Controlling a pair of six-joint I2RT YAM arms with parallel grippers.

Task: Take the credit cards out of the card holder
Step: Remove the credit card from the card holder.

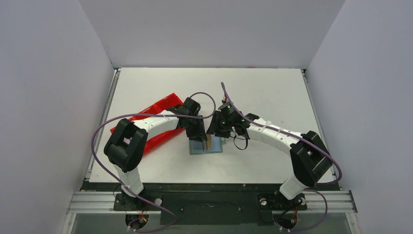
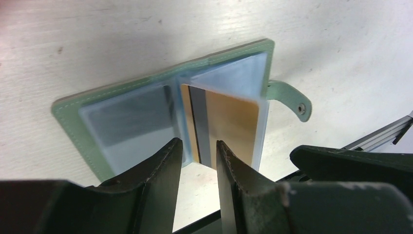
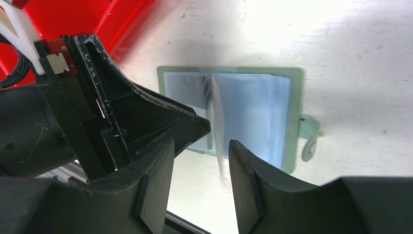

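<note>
The grey-green card holder [image 1: 207, 147] lies open on the table, its clear sleeves showing in the left wrist view [image 2: 126, 117] and the right wrist view [image 3: 253, 107]. One sleeve stands up from the spine with a tan-yellow credit card [image 2: 229, 122] with a dark stripe in it. It shows edge-on in the right wrist view [image 3: 217, 122]. The tab [image 2: 292, 97] sticks out at the right edge. My left gripper [image 2: 197, 146] is open, its tips at the card's near edge. My right gripper [image 3: 200, 144] is open, with the upright sleeve's edge between its fingers. Other cards are not clearly seen.
The red plastic tray [image 1: 146, 122] lies left of the holder, under the left arm, and shows at the top left of the right wrist view [image 3: 97, 19]. Both grippers crowd together over the holder. The table's near edge and metal rail [image 2: 384, 134] are close by.
</note>
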